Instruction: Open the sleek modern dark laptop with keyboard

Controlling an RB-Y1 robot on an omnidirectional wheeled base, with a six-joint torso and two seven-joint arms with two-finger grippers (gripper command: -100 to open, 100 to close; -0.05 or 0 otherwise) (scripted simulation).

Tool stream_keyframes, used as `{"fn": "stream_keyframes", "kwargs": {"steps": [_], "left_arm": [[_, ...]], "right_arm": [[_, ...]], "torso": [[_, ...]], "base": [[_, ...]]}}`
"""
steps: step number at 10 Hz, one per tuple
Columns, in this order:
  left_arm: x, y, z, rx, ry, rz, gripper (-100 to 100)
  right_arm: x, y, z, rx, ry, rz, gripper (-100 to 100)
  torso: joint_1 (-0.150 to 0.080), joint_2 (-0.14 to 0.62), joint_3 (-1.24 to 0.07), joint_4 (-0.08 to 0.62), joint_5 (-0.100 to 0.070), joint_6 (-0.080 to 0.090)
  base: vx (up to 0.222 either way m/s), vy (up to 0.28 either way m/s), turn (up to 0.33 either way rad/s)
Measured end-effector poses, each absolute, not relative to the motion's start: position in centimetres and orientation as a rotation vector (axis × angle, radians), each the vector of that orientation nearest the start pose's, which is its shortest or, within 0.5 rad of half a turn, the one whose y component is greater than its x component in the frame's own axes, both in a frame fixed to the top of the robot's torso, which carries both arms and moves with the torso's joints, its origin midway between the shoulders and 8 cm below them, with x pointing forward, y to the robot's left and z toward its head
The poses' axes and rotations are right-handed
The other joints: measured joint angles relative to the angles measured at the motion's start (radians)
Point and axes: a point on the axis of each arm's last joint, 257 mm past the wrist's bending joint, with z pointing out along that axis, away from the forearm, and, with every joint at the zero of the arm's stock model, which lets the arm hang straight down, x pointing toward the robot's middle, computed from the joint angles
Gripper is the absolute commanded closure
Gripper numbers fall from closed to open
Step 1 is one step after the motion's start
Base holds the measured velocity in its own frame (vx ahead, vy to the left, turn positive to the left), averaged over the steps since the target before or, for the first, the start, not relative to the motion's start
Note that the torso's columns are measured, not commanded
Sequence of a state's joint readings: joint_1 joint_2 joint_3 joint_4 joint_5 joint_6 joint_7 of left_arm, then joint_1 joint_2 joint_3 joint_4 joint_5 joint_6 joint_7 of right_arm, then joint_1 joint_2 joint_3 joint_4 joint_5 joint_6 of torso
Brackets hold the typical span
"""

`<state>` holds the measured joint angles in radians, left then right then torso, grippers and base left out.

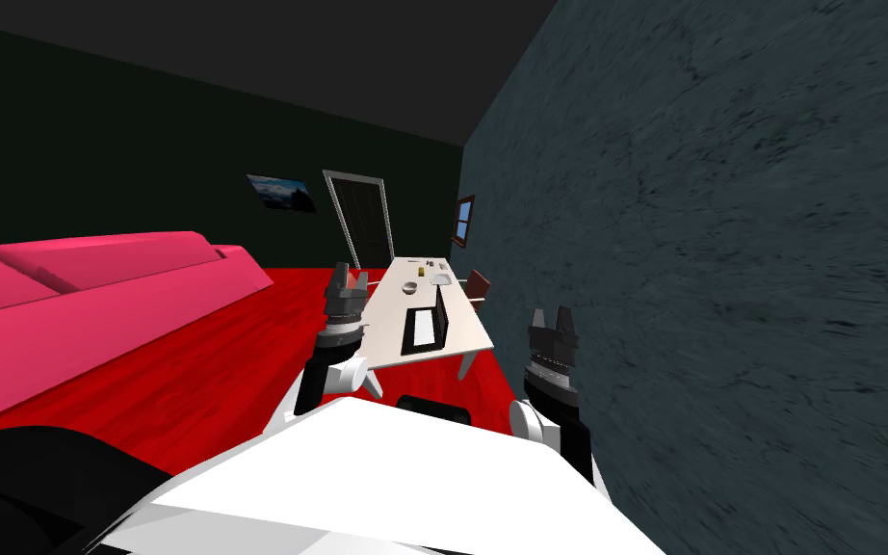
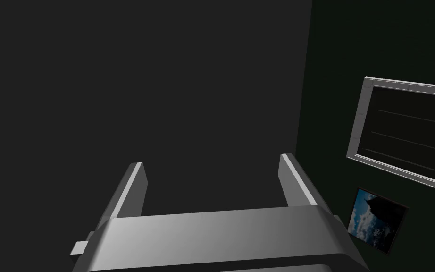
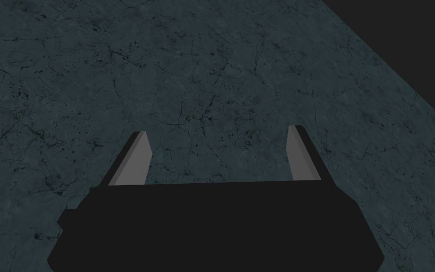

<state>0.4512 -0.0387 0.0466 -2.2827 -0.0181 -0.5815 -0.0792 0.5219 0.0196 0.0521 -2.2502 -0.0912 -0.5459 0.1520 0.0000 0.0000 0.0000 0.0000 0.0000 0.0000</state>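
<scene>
The laptop (image 1: 427, 329) lies on the near end of a long white table (image 1: 394, 318) ahead of me. It has a pale flat base and a dark panel (image 1: 441, 322) standing up along its right side. My left gripper (image 1: 349, 277) is raised beside the table's left edge, short of the laptop, and in the left wrist view it (image 2: 214, 184) stands open with nothing between its fingers. Off the table's near right corner my right gripper (image 1: 550, 321) is raised close to the grey-blue wall. It (image 3: 217, 153) is open and holds nothing.
A pink sofa (image 1: 76, 299) runs along the left over a red floor (image 1: 240, 347). The grey-blue wall (image 1: 721, 289) stands close on the right. A dark red chair (image 1: 478, 285) sits at the table's right side, and small items (image 1: 428, 275) lie at its far end. A door (image 1: 361, 220) is at the back.
</scene>
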Motion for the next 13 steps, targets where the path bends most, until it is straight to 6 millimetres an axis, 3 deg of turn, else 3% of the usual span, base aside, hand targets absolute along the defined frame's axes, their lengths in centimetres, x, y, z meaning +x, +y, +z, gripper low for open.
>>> {"fn": "stream_keyframes", "kwargs": {"steps": [2, 9, 10, 13], "left_arm": [[32.82, 28.71, 5.59, -0.539, 0.517, -1.211, 0], [32.81, 28.71, 5.6, -0.539, 0.517, -1.211, 0], [32.81, 28.71, 5.6, -0.539, 0.517, -1.211, -100], [33.46, 27.9, 5.32, -0.495, 0.605, -1.202, -100]], "right_arm": [[34.09, -27.85, 1.23, 0.686, 0.581, 1.257, 0], [34.08, -27.85, 1.25, 0.686, 0.581, 1.257, 0], [34.08, -27.85, 1.25, 0.686, 0.581, 1.257, 0], [34.1, -27.85, 1.22, 0.686, 0.581, 1.257, 0]], "torso": [[0.0, 0.104, -0.209, 0.105, 0.0, 0.0], [0.0, 0.618, -1.234, 0.617, 0.0, 0.0], [0.0, 0.691, -1.382, 0.691, 0.0, 0.0], [-0.003, 0.739, -1.474, 0.737, -0.001, 0.0]], "base": [[0.0, 0.0, 0.0], [0.0, 0.0, 0.0], [-0.02, -0.032, 0.056], [-0.048, -0.091, 0.081]]}}
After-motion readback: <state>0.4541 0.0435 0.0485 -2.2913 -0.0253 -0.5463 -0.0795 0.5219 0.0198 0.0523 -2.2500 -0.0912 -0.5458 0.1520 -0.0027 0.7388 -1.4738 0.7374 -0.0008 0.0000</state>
